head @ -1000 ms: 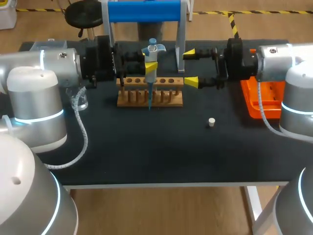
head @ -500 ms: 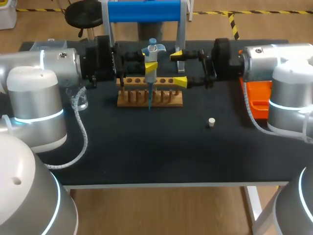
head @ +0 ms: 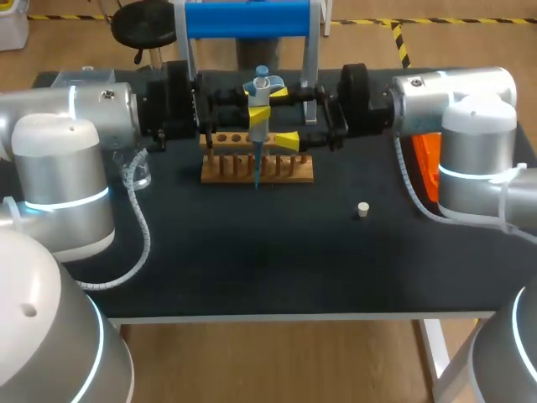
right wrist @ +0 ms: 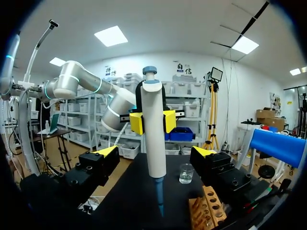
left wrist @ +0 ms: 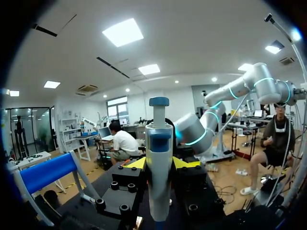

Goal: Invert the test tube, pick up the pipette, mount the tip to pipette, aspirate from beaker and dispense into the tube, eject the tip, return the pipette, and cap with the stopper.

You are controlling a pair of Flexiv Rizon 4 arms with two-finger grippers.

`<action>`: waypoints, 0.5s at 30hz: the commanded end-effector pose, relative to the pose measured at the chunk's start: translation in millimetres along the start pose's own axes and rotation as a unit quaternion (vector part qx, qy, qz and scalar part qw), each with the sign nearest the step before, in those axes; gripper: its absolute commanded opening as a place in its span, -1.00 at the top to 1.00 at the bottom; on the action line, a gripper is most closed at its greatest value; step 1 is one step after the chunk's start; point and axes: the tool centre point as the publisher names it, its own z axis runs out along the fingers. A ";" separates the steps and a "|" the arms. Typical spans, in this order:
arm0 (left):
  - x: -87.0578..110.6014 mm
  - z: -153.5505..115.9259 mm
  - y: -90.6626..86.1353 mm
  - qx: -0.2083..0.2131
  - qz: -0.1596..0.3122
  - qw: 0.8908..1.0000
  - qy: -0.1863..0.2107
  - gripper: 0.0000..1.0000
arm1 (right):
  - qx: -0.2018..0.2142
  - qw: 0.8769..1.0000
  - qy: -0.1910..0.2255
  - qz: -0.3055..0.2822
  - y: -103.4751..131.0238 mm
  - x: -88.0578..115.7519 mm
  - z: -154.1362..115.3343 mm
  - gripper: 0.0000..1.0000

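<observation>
Over the black table, the left gripper clamps the white-and-blue pipette upright above the wooden tube rack. The right gripper, fingers spread, sits just beside its vertical barrel.

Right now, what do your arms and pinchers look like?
My left arm and right arm are fat silver-and-white tubes with glowing light-blue rings, and a white cable runs along each. The left gripper and right gripper are chunky black blocks with bolts, each ending in two bright yellow tips.
</observation>
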 end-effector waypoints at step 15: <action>0.0 0.5 0.2 0.001 0.001 1.000 0.000 1.00 | 0.006 1.000 -0.004 -0.001 -2.3 -7.4 25.7 -1.00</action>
